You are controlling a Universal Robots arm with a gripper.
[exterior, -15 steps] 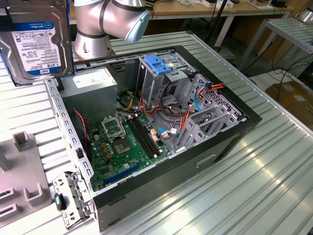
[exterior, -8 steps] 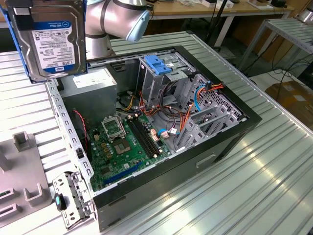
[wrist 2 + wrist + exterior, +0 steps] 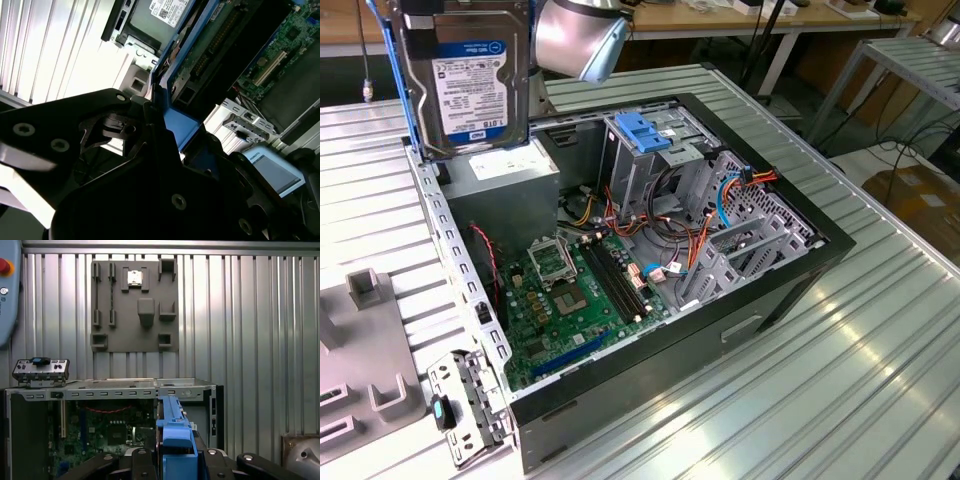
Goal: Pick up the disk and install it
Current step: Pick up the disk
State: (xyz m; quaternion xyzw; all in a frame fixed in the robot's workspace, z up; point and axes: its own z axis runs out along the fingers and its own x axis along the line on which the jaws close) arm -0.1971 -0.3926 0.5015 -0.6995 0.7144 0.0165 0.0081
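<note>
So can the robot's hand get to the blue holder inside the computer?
Probably yes: the case lies open and nothing covers the blue holder, though the hand already holds the disk.

1. Exterior view is looking obliquely down into the open case (image 3: pixel 740 335) on the bench (image 3: pixel 880 380), from mid-range.
2. First wrist view is facing straight down over gripper (image 3: pixel 176 462) and disk (image 3: pixel 172 422).
3. Second wrist view is looking slantwise, close in.
4. All are sharing the motherboard (image 3: pixel 570 290).
</note>
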